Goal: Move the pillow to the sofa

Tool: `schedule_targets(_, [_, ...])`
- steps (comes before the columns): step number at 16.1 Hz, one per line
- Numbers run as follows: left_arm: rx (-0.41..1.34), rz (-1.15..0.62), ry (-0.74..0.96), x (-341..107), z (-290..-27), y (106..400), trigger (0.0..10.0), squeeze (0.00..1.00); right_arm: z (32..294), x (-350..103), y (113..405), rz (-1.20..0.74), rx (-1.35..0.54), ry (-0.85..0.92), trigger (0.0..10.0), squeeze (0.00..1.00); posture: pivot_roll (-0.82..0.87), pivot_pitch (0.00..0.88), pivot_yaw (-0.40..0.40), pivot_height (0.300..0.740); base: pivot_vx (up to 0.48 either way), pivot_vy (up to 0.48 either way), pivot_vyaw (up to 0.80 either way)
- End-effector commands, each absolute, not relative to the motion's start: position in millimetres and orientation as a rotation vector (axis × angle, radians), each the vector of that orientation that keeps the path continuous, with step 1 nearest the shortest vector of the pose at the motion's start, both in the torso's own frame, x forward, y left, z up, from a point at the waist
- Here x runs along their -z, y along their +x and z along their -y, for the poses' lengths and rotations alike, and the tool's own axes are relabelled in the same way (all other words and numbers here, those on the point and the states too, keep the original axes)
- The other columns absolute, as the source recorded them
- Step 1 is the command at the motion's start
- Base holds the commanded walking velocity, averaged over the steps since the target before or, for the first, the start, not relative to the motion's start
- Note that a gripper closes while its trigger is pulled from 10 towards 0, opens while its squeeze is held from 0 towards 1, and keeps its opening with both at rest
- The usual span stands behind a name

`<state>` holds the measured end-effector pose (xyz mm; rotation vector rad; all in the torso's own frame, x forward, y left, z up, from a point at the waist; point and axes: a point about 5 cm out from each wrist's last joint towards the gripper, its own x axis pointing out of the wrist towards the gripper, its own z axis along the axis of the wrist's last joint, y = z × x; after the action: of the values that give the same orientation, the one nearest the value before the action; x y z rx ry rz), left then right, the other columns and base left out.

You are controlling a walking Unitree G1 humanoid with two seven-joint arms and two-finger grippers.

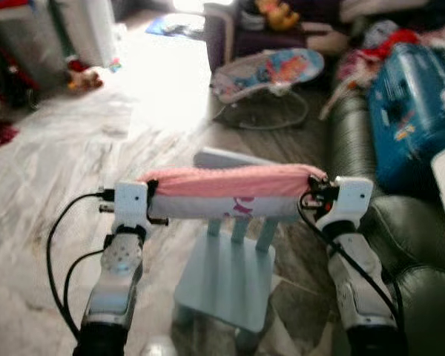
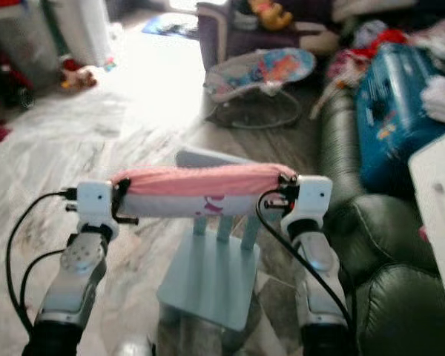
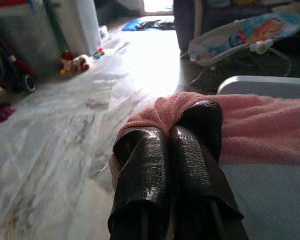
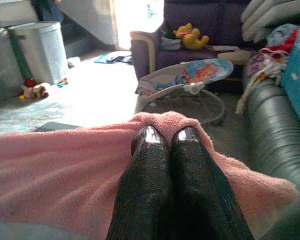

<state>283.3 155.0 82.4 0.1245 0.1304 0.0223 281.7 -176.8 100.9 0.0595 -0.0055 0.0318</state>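
- The pillow (image 1: 233, 190), pink on top with a white underside, is off any support and held in the air between the two arms, lying level across the middle of the head views.
- The left gripper (image 3: 172, 135) has its fingers (image 3: 142, 165) clenched on the pillow's left end; in the left wrist view the pink cloth bunches around the black tips.
- The right gripper (image 4: 166, 137) is likewise pinched shut on the right end, its fingers pressed together with pink fabric puckered at their tips.
- Judged from this, the pick-up is done and the carry is under way. What is left is to bring the pillow over to the sofa and let go.
- The dark green sofa (image 1: 411, 245) lies at the right edge of the frame, its rounded arm and cushions running from middle right down to the lower right corner, near the right arm.
- A blue bag (image 1: 408, 111) and heaped clothes take up the sofa's far part at upper right, so free seat looks likeliest at lower right.
- A small pale blue chair (image 1: 226, 278) stands directly under the pillow at lower centre; turning right should swing the load over or past its backrest.
- A baby bouncer (image 1: 271, 74) sits ahead at upper centre, well apart.
- The marble floor (image 1: 67, 170) is open toward the left and upper left.
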Motion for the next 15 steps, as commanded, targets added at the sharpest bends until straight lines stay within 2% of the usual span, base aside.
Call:
schedule_targets(1, [0.01,-0.088,0.129,-91.2,-152.0,291.9,10.0,0.0,178.1,-113.5,283.9,0.052,-0.019,0.065,0.0,0.0,-0.01,0.0,-0.045,0.74,0.0,0.0,0.0])
schedule_targets(4, [0.06,-0.045,0.077,-105.1,-143.0,302.0,10.0,0.0,173.2,-119.3,287.1,0.064,-0.038,0.06,0.0,0.0,-0.01,0.0,-0.057,0.74,0.0,0.0,0.0])
schedule_targets(6, [0.075,-0.042,0.074,-106.0,-142.5,296.9,10.0,0.0,176.8,-118.9,281.8,0.065,-0.034,0.053,0.0,0.0,-0.01,0.0,-0.045,0.74,0.0,0.0,0.0])
schedule_targets(8, [0.09,-0.092,0.091,-91.3,-151.0,274.5,10.0,0.0,187.2,-111.2,264.5,0.037,0.005,0.04,0.0,0.0,-0.03,0.0,-0.027,0.74,0.0,0.0,0.0])
schedule_targets(10, [0.086,-0.138,0.114,-82.1,-162.9,247.1,10.0,0.0,202.2,-99.7,235.0,-0.03,0.074,0.04,0.0,0.0,-0.02,0.0,-0.048,0.74,0.0,0.0,0.0])
schedule_targets(12, [0.073,-0.173,0.098,-76.0,-168.5,238.9,10.0,0.0,205.1,-86.3,219.5,-0.088,0.085,0.044,0.0,0.0,-0.01,0.0,-0.043,0.74,0.0,0.0,-0.31])
schedule_targets(15, [0.1,-0.187,0.087,-74.8,-162.2,239.1,10.0,0.0,198.8,-80.8,217.9,-0.099,0.078,0.043,0.0,0.0,-0.02,0.0,-0.024,0.74,0.0,0.0,-0.41])
